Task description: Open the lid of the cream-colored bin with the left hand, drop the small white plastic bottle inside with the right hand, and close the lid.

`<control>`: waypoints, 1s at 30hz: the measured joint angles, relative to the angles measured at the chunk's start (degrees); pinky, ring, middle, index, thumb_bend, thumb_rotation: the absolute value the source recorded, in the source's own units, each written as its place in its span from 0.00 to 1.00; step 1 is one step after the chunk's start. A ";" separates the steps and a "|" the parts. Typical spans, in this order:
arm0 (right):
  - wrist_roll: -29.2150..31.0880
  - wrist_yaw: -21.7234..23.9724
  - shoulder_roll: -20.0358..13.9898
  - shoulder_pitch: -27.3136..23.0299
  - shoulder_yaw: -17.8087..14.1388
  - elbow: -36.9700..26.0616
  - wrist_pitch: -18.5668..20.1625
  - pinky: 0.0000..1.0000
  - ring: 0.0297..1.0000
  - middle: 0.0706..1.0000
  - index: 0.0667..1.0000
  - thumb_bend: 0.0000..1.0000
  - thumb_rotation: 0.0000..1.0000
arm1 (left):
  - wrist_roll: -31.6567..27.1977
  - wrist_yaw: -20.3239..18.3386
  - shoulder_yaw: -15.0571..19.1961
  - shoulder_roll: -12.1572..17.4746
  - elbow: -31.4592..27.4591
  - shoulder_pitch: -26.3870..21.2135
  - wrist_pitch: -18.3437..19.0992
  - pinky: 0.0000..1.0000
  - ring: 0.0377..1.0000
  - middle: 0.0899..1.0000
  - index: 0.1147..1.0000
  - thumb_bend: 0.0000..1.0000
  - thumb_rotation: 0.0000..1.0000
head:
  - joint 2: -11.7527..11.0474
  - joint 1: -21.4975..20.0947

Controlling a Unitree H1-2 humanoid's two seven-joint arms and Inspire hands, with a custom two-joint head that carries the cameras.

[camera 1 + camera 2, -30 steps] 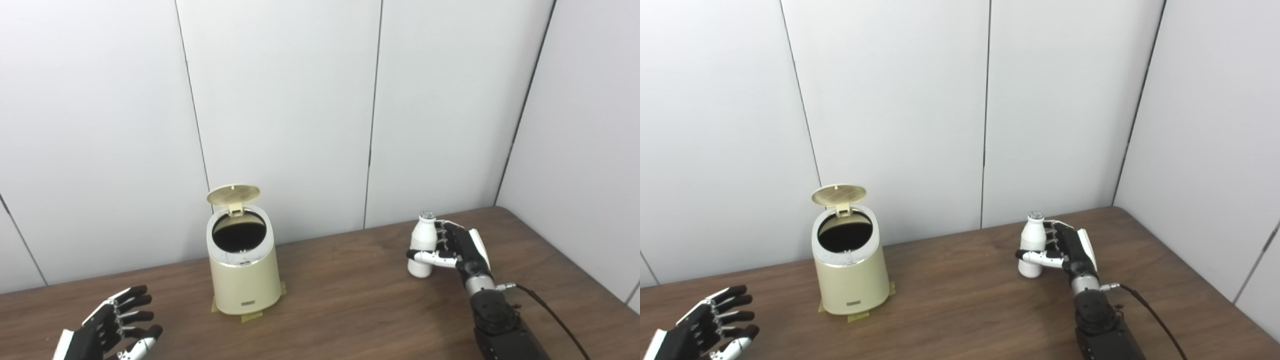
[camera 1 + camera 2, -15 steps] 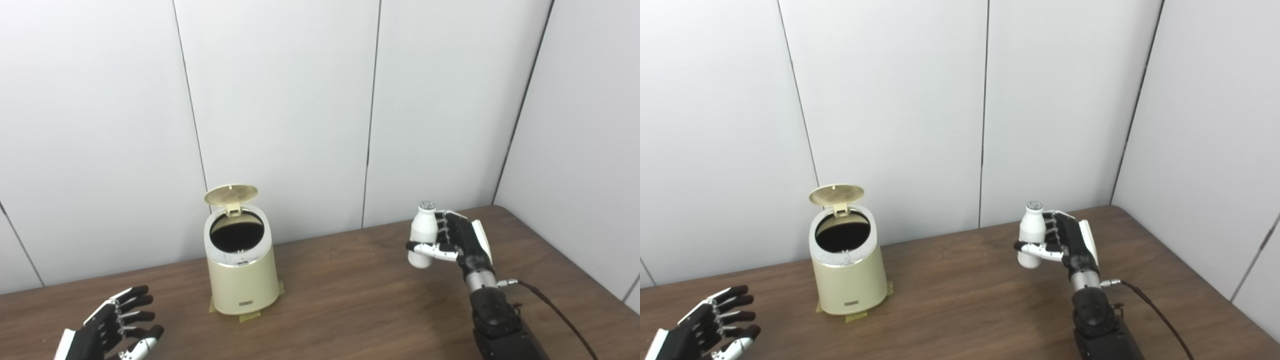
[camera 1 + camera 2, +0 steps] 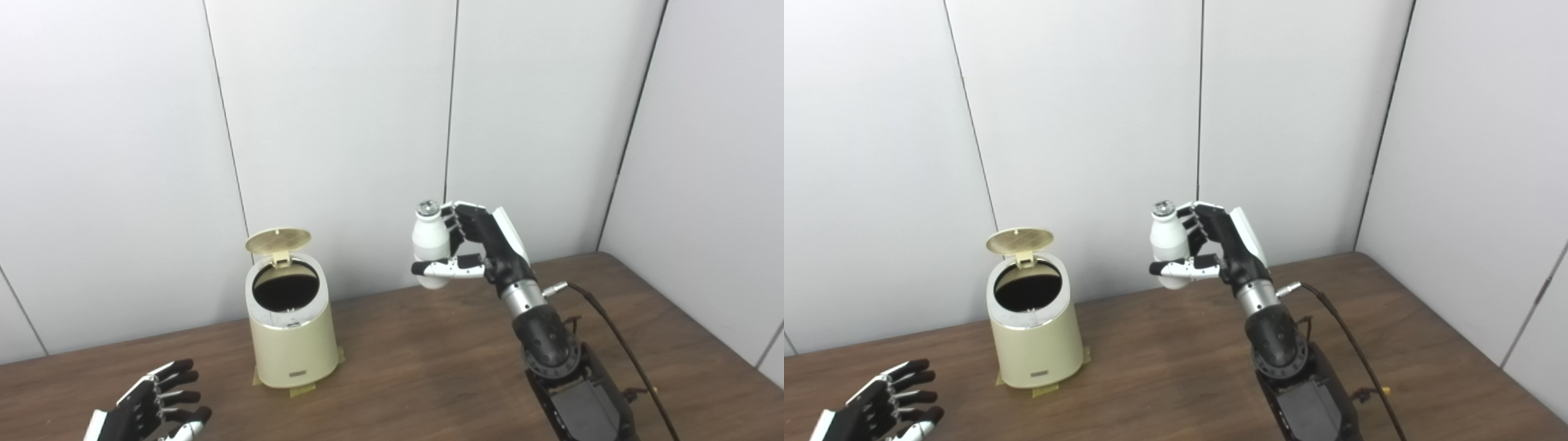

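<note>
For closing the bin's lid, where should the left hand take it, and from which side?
Probably the lid's free front edge, coming from above and behind the bin: it stands tilted up on a rear hinge, so pushing forward and down should swing it shut. The left hand is open, low at the table's front.

The right hand (image 3: 474, 248) is raised high on its upright forearm, fingers and thumb clasped around a load, while the left hand (image 3: 153, 407) rests low, fingers spread apart.
</note>
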 measured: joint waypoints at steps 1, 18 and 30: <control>-0.04 0.24 0.25 -0.60 0.04 0.08 0.03 0.32 0.36 0.44 0.53 0.51 0.00 | 0.39 0.06 -0.08 -0.20 0.09 -0.01 -0.12 0.58 0.65 0.72 0.74 0.58 0.00 | -0.09 1.31; 2.36 6.28 6.75 -5.81 3.72 3.84 -0.18 0.32 0.36 0.46 0.51 0.51 0.00 | 1.66 1.61 -1.32 -3.41 1.73 -0.02 -1.04 0.60 0.66 0.71 0.73 0.63 0.00 | 0.09 12.83; 2.44 6.27 11.07 -8.91 4.10 9.68 -0.30 0.33 0.36 0.44 0.52 0.51 0.00 | 2.95 2.45 -2.56 -5.29 1.72 0.00 -0.81 0.60 0.66 0.71 0.74 0.65 0.03 | 0.26 16.44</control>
